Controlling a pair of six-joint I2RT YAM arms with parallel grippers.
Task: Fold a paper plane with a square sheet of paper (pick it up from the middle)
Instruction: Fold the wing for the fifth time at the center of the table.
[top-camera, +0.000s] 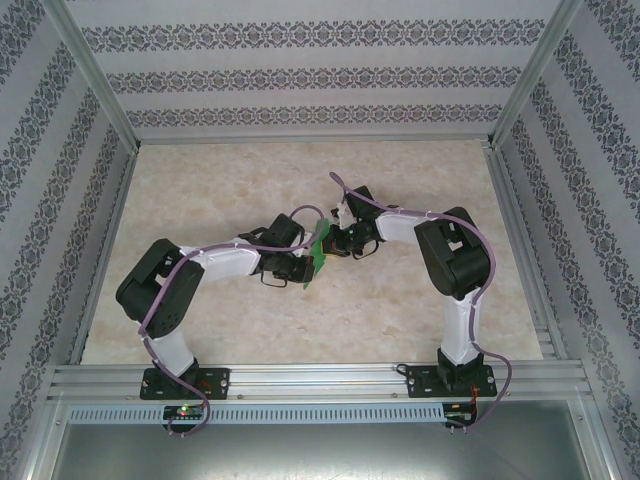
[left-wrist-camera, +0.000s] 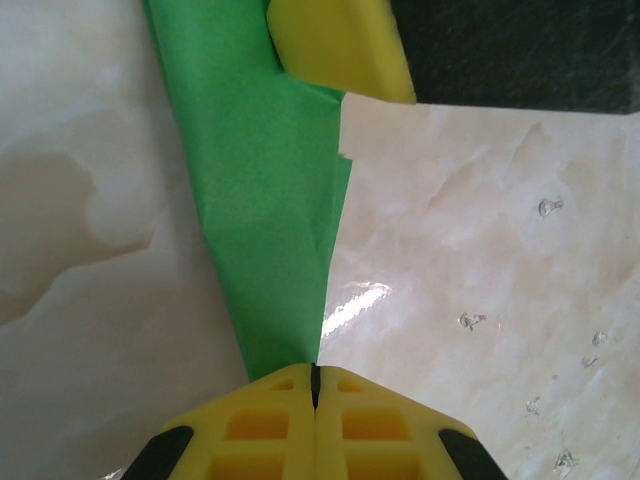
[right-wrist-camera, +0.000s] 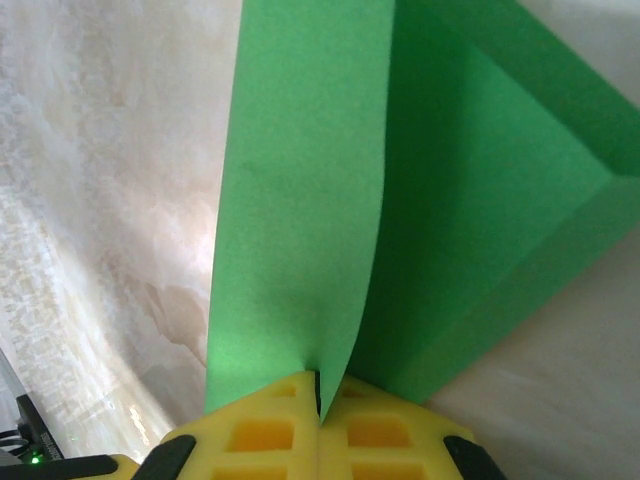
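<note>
The bright-green sheet of paper (top-camera: 320, 256) is folded and held up off the table in the middle, between both arms. My left gripper (top-camera: 307, 270) pinches its near end. In the left wrist view the paper (left-wrist-camera: 265, 200) narrows towards my left gripper (left-wrist-camera: 315, 378), whose jaws are shut on its tip. A yellow fingertip (left-wrist-camera: 340, 45) of the other gripper grips the paper's far end. My right gripper (top-camera: 334, 244) holds it from the right. In the right wrist view the paper (right-wrist-camera: 300, 200) shows layered flaps and a diagonal crease, with its edge clamped in my right gripper (right-wrist-camera: 320, 388).
The marble-patterned table (top-camera: 230, 180) is fenced by aluminium rails, one along the near edge (top-camera: 320, 375), and by patterned walls (top-camera: 310, 80) behind and at both sides. Small marks (left-wrist-camera: 545, 207) dot the tabletop under the left wrist.
</note>
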